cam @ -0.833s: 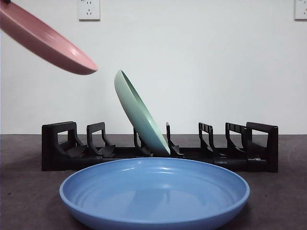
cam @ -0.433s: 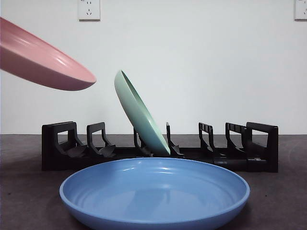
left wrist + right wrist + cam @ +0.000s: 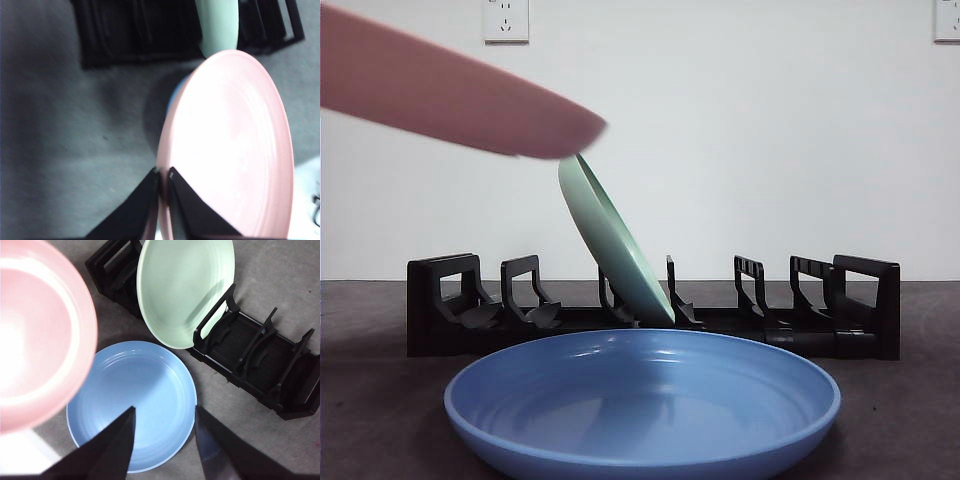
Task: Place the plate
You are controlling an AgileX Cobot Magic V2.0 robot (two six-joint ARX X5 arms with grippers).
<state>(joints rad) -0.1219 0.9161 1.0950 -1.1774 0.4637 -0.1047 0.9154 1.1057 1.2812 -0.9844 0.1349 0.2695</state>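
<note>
Front view: pink plate [image 3: 450, 95] aloft at upper left, above the rack [image 3: 650, 305] | left gripper [image 3: 162, 175] pinches its rim | right gripper [image 3: 162, 425] waits, jaws spread | step: carrying | next: lower onto blue plate.

A white wall [image 3: 770, 150] — two sockets [image 3: 506, 20] high up — behind a dark grey table [image 3: 360, 400].

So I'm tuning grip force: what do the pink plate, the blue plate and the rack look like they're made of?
The pink plate and blue plate look like glazed ceramic or glossy melamine: smooth, with soft highlights and faint concentric rings. Which of the two, the look leaves open. The rack seems moulded black plastic, matt, with thick rounded dividers. The left gripper pinches the pink plate's rim.
</note>
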